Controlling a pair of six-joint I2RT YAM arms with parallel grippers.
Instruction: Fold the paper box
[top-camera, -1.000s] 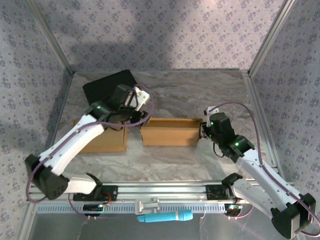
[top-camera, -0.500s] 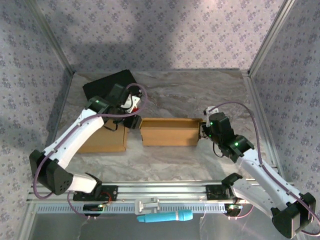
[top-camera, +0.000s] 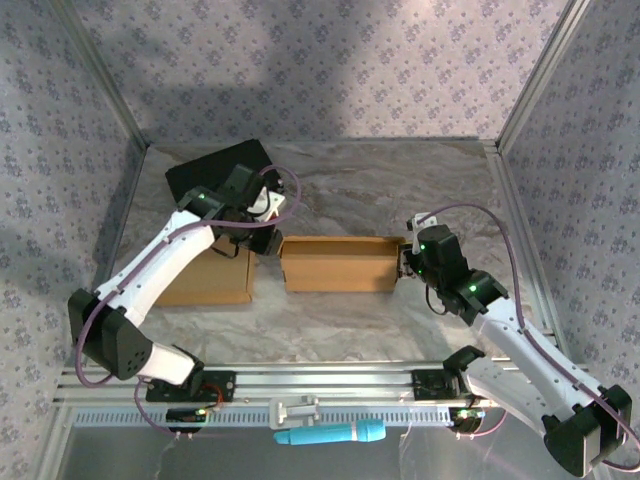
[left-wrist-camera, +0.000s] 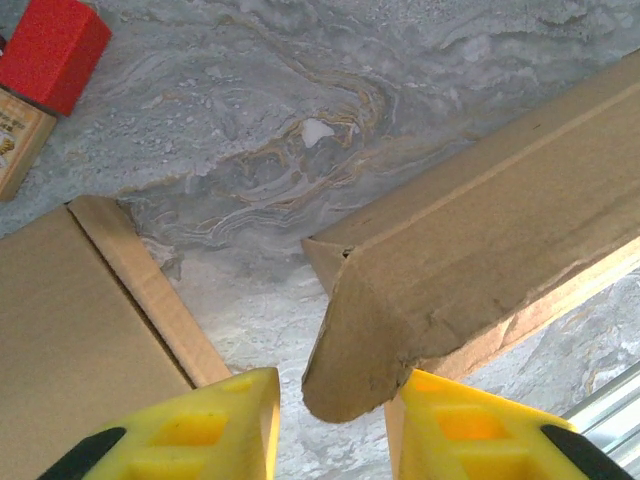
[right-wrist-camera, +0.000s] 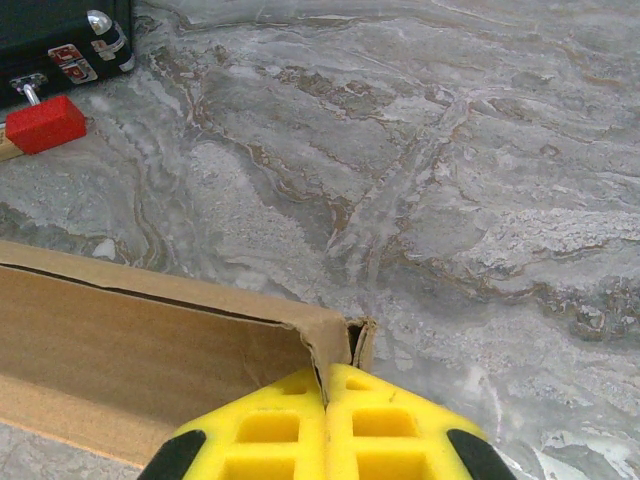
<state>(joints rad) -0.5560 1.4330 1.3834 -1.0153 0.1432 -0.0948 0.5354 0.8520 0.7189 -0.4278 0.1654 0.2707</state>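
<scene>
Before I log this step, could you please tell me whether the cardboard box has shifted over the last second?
No. The cardboard box lies just where it did relative to the aluminium rail, its right end in the right gripper.

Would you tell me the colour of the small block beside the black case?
Red block; clearest in right wrist view.

Far tabletop (top-camera: 400, 185) free; box (top-camera: 340, 268) mid-table, black case (top-camera: 203, 170) left.
</scene>
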